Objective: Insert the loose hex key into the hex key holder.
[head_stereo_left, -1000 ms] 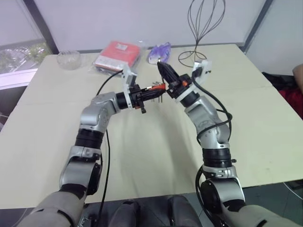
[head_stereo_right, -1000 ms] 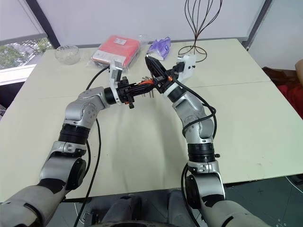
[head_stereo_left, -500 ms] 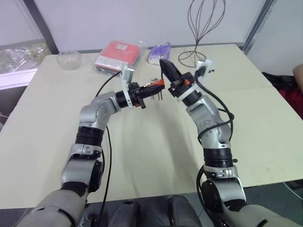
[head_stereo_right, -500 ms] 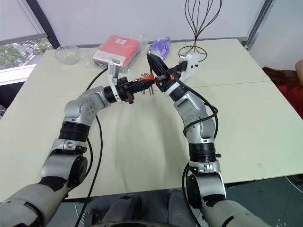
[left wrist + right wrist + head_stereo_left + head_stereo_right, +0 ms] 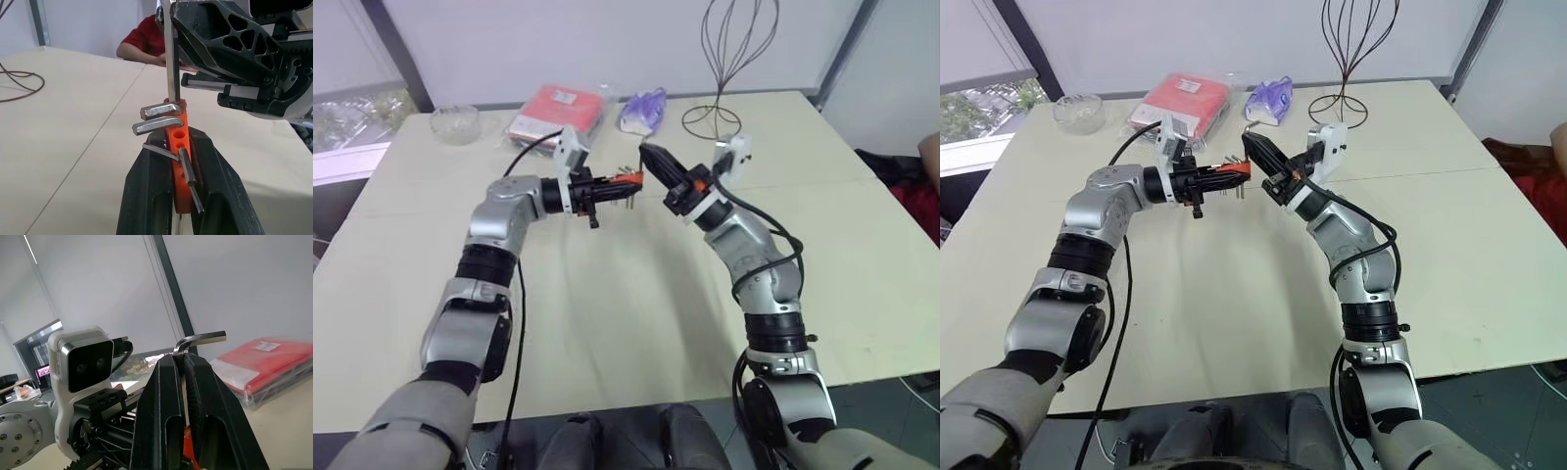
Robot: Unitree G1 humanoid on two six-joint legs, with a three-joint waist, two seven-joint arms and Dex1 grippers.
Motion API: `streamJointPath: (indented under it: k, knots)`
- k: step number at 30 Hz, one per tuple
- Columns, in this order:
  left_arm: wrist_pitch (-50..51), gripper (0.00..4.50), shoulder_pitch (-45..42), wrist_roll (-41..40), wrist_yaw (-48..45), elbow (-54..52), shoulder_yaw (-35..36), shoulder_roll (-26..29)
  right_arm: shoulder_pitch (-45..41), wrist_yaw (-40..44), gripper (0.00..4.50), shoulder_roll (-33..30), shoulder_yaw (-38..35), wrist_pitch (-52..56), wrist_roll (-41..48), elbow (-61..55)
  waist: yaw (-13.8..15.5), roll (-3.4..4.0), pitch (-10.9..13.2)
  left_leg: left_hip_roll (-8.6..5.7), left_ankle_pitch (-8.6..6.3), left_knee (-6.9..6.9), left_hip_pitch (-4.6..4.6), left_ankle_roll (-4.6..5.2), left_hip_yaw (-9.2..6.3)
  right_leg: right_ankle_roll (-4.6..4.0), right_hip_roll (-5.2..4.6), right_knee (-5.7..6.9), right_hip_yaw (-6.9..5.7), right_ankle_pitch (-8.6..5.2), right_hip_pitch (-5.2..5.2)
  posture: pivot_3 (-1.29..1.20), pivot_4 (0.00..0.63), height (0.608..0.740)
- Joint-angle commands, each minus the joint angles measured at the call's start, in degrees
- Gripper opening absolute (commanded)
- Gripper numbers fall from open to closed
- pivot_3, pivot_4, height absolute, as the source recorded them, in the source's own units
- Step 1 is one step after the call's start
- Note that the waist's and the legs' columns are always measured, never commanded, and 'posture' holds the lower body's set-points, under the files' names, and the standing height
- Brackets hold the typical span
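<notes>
From the head views, both my arms have barely moved, keeping my left gripper and right gripper tip to tip. In my left wrist view, I clamp the orange holder; the loose hex key meets its end, so seating looks close. In my right wrist view, my fingers pinch that key. I can read no writing.
</notes>
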Motion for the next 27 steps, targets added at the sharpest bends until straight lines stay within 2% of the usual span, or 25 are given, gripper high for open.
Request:
streamJointPath:
  k: [1,2,5,10,16,20,24,27]
  knots:
    - [-2.91,0.0,-2.64,-0.28,-1.83,-1.69,0.5,-0.16,0.78,-0.63,0.02,-0.33,0.11,0.9,-0.07,-0.87,0.0,0.0,0.0,0.0,0.0,0.0,0.0,0.0,0.0,0.0,0.0,0.0,0.0,0.0,0.0,0.0,0.15,0.74]
    - [-2.95,0.0,-2.48,-0.17,-1.82,-1.81,0.5,-0.33,1.03,-0.58,0.02,-0.38,0.09,0.87,-0.07,-1.0,0.0,0.0,0.0,0.0,0.0,0.0,0.0,0.0,0.0,0.0,0.0,0.0,0.0,0.0,0.0,0.0,0.15,0.74]
    - [-2.77,0.0,-1.93,0.05,-1.73,-2.09,0.67,-0.72,1.32,-0.9,1.12,-0.59,-0.36,0.58,-0.27,-0.89,0.08,0.0,0.0,0.0,0.0,0.01,0.0,0.0,-0.01,0.0,0.0,0.01,0.0,0.0,0.0,0.0,0.15,0.74]
    - [-1.8,0.0,-0.34,0.1,-0.89,-2.57,1.01,-0.94,3.94,-0.09,3.63,-3.44,-0.08,3.95,0.68,-5.43,0.1,0.0,0.0,-0.01,0.0,0.02,-0.01,0.0,0.0,0.0,-0.01,0.01,0.0,0.0,0.0,0.0,0.15,0.74]
    - [-0.02,0.0,3.57,0.51,-1.34,-5.25,0.13,0.4,15.89,7.73,3.63,-17.47,5.3,14.42,2.4,-20.58,0.12,-0.01,0.0,0.0,-0.01,-0.01,-0.02,0.02,-0.01,0.01,0.01,-0.03,0.0,0.0,0.0,0.0,0.15,0.74]
    - [4.51,0.0,6.91,-0.59,-1.66,-7.23,-0.38,0.59,19.96,10.28,3.63,-23.9,6.69,15.98,0.8,-24.95,0.14,-0.04,0.02,0.0,-0.01,0.07,-0.03,0.04,0.04,0.01,0.01,0.0,0.01,0.0,0.01,0.0,0.15,0.74]
    - [17.18,0.0,11.22,-4.8,-1.77,-10.32,0.25,0.58,20.82,9.33,3.63,-25.25,7.38,14.33,-2.06,-24.17,0.26,-0.04,0.02,0.0,-0.06,0.19,-0.02,0.12,0.03,0.01,0.02,0.04,0.0,0.0,0.06,0.0,0.15,0.74]
    - [30.52,0.0,13.33,-9.46,2.86,-9.81,3.18,-0.87,20.61,8.13,3.63,-23.69,8.05,13.07,-3.63,-22.65,0.46,-0.04,0.02,-0.01,-0.08,0.28,-0.03,0.15,0.01,0.01,0.03,0.09,-0.01,-0.01,0.07,0.0,0.15,0.74]
